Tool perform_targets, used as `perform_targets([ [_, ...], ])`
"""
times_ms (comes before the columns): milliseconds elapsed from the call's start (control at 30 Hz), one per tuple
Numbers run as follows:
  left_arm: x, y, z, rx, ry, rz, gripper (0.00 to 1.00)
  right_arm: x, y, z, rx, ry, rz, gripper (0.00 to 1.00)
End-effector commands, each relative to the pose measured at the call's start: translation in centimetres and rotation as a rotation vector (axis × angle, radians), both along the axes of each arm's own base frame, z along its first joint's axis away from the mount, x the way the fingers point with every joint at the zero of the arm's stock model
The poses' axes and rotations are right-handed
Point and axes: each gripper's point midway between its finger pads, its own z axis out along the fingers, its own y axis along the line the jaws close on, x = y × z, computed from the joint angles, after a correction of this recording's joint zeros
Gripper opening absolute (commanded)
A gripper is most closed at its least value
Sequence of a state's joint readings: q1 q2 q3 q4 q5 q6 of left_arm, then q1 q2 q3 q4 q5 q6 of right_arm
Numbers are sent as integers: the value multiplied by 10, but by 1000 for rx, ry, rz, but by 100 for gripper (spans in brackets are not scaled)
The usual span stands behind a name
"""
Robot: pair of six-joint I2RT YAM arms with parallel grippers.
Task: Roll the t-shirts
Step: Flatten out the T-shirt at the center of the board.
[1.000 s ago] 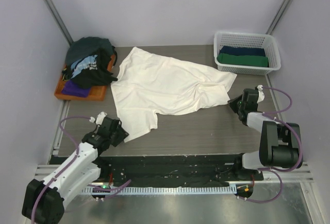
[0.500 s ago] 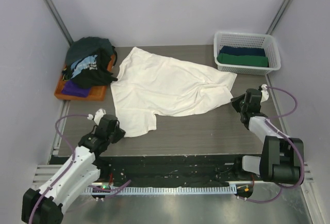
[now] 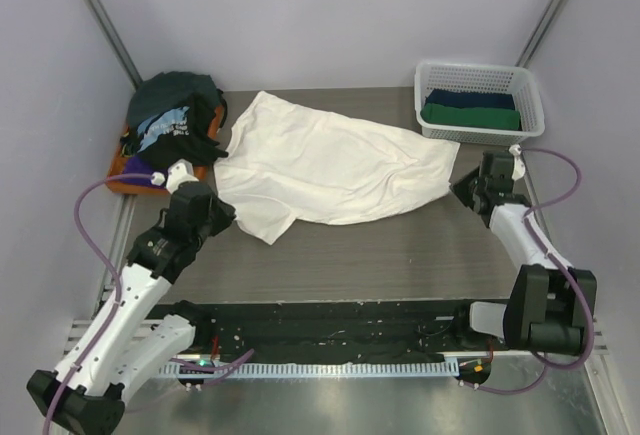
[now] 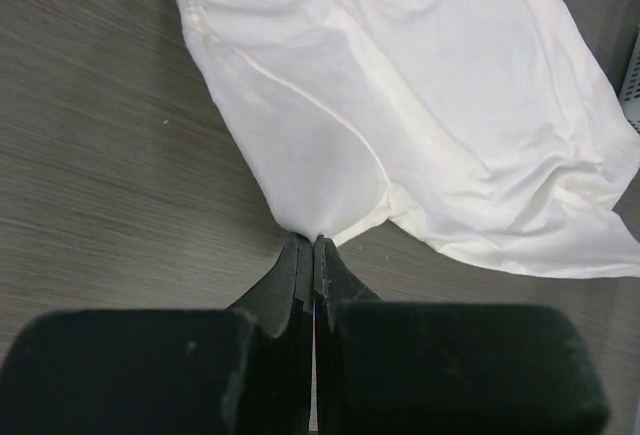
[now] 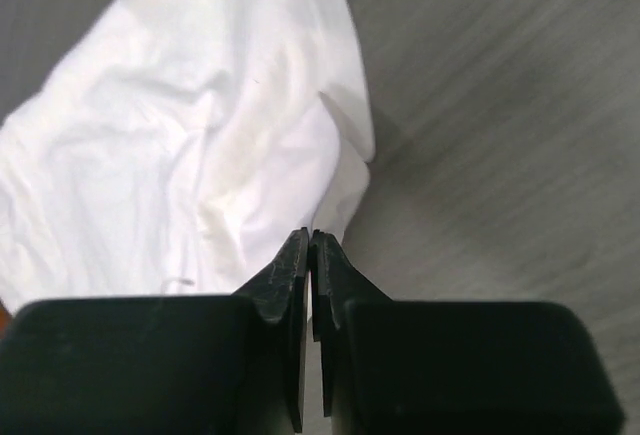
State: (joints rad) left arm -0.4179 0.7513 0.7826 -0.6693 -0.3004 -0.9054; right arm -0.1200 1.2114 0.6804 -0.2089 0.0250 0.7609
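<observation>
A grey wooden table [image 3: 400, 245] stands between pale walls. From above, the cream t-shirt [image 3: 330, 165] lies spread at the middle, with bare table along its near edge. The left gripper [image 3: 215, 217] is at its near left corner and the right gripper [image 3: 462, 190] at its right edge. A pile of shirts [image 3: 170, 125] sits on the orange tray [image 3: 120, 183] at the far left, and a white basket [image 3: 480, 80] stands at the far right.

The left wrist view shows the fingers pressed together, pinching a pointed fold of the t-shirt; open wood lies to the left.

The right wrist view shows the fingers closed on the shirt's edge, with free table to the right.
</observation>
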Motion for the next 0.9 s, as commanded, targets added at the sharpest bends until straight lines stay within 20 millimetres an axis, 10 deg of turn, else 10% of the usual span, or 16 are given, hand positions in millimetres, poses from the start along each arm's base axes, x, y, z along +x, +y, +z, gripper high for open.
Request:
perform_targets([
  [0, 22, 10, 39, 59, -76, 19, 0, 52, 6, 30, 35, -44, 69, 12],
  [100, 39, 11, 48, 65, -93, 26, 0, 73, 22, 17, 98, 1, 169, 60],
  [133, 45, 11, 51, 64, -106, 29, 0, 76, 24, 15, 110, 9, 180, 62],
  [533, 72, 14, 37, 96, -84, 29, 0, 36, 10, -2, -2, -44, 127, 46],
  [867, 59, 9, 26, 64, -83, -8, 0, 59, 9, -4, -21, -73, 165, 50],
])
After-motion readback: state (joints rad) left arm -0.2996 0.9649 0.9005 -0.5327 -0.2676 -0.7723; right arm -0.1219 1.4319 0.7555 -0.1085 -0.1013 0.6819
